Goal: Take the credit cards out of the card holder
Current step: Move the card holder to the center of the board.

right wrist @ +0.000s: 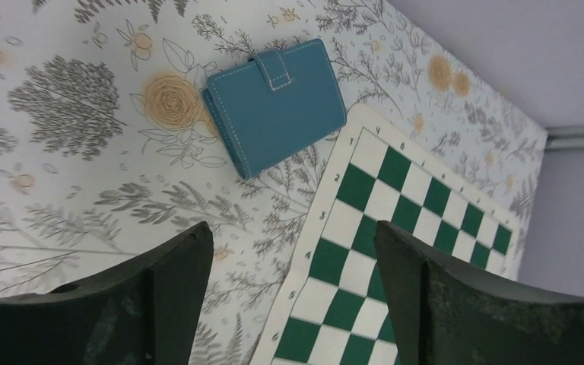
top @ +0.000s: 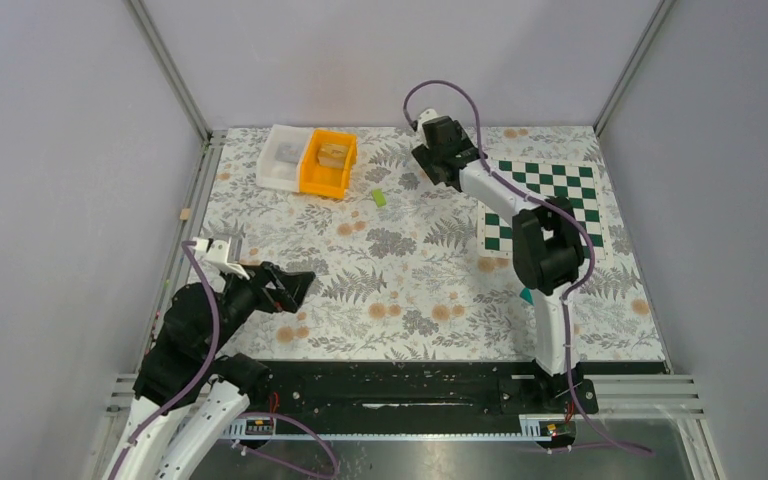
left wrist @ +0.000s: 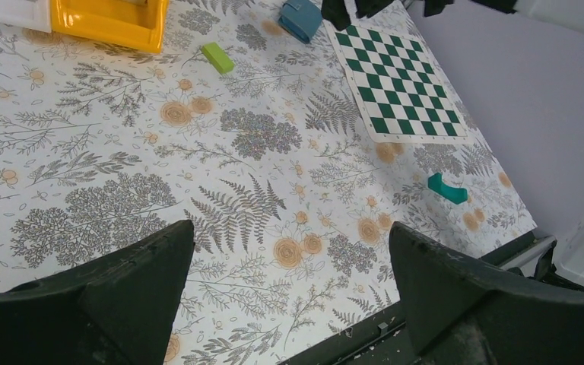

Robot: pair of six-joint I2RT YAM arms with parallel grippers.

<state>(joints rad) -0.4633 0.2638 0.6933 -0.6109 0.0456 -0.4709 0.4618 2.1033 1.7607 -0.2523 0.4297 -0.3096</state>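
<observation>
Two pairs of fingers, and both stand apart with nothing in them. My left fingers point(left wrist: 152, 266) hang wide over the near side of the counter point(left wrist: 258, 137), and my right fingers point(right wrist: 179, 274) are spread above the far side.

And there it is below the right pair: the card holder point(right wrist: 274, 106), blue, lying flat and shut. Its strap point(right wrist: 277, 68) is folded over the front, and one corner sits just beside the corner of the chessboard point(right wrist: 395, 220). No credit cards on show; I take it they are tucked inside. A small teal-green piece point(left wrist: 447, 188) lies near the right arm's base, but I cannot tell what it is.

So the step in hand, as I read it, is getting hold of this holder. I'd come down square across its narrower width, one finger on each long edge. I'd go low enough to catch the sides rather than skate off the top. Mind the board: a fingertip landing on it could drag it along. Keep clear of the strap too, because the left pair will likely need it free to lift the flap.
</observation>
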